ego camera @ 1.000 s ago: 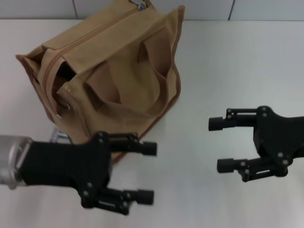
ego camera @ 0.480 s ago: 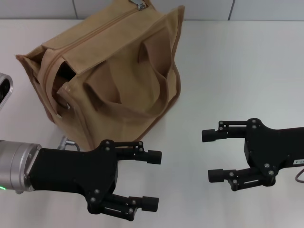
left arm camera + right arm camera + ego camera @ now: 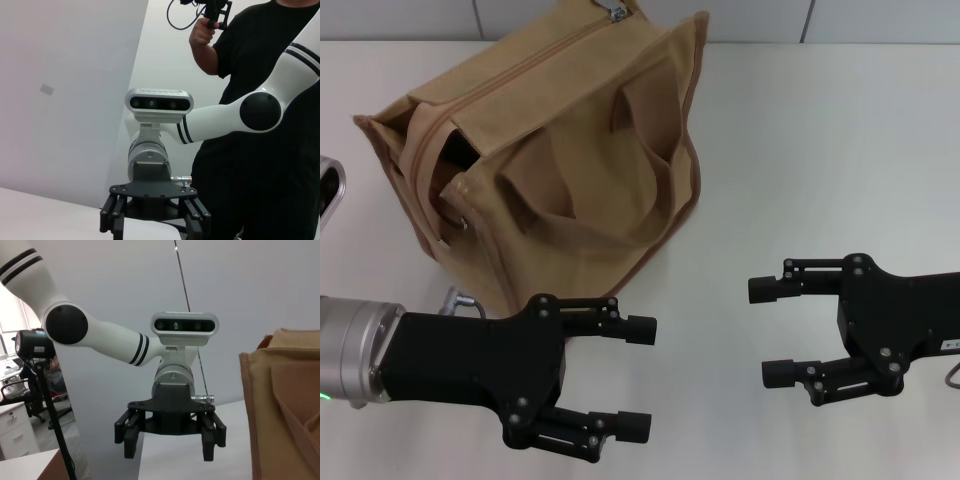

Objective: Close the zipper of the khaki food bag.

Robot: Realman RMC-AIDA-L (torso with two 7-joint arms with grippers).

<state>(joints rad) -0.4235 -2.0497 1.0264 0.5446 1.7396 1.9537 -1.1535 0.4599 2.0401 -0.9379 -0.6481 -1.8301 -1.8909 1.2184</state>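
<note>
The khaki food bag (image 3: 570, 150) stands upright at the back left of the white table, its strap handles flopped over the near side. The zipper (image 3: 535, 65) runs along its top panel, with the silver pull (image 3: 618, 12) at the far end. The panel gapes dark at the near left end. A silver eyelet (image 3: 466, 222) sits on the left side. My left gripper (image 3: 638, 378) is open and empty in front of the bag, apart from it. My right gripper (image 3: 767, 332) is open and empty, to the right of the bag. The bag's edge (image 3: 285, 405) also shows in the right wrist view.
The white table (image 3: 820, 150) runs to a tiled wall at the back. The left wrist view shows my right gripper (image 3: 155, 225) with a person in black (image 3: 260, 165) standing behind it. The right wrist view shows my left gripper (image 3: 170, 440).
Both arms have dropped toward the table's front edge over the last second. The right gripper has shifted slightly left. The bag and zipper have not moved.
</note>
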